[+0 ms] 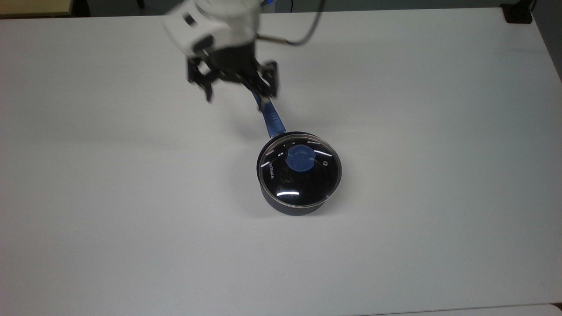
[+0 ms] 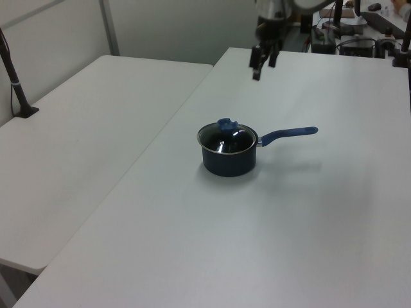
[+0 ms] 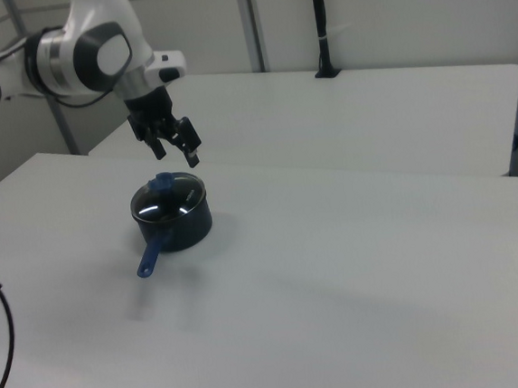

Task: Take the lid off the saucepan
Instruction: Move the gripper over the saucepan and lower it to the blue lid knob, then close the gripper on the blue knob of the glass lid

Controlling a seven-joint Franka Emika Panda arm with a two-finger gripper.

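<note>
On the white table (image 1: 88,197), lid (image 1: 301,171) marked "KONKA" sits on saucepan (image 1: 290,206). Hand (image 1: 237,97) hangs above the pan's handle, fingers spread apart, gripping nothing.

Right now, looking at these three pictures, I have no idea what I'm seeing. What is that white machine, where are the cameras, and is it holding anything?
The white machine is a robot arm. At its end sits a black gripper, a two-fingered claw; its fingers are spread open and hold nothing.

All three pictures show the same moment. The top view looks down on the white table. The left view and the right view look across it from opposite sides.

On the table stands one thing: a small dark saucepan with a long blue handle. A glass lid with a blue knob rests on it.

The gripper hangs in the air above the table, near the saucepan but touching neither it nor the lid.
</note>
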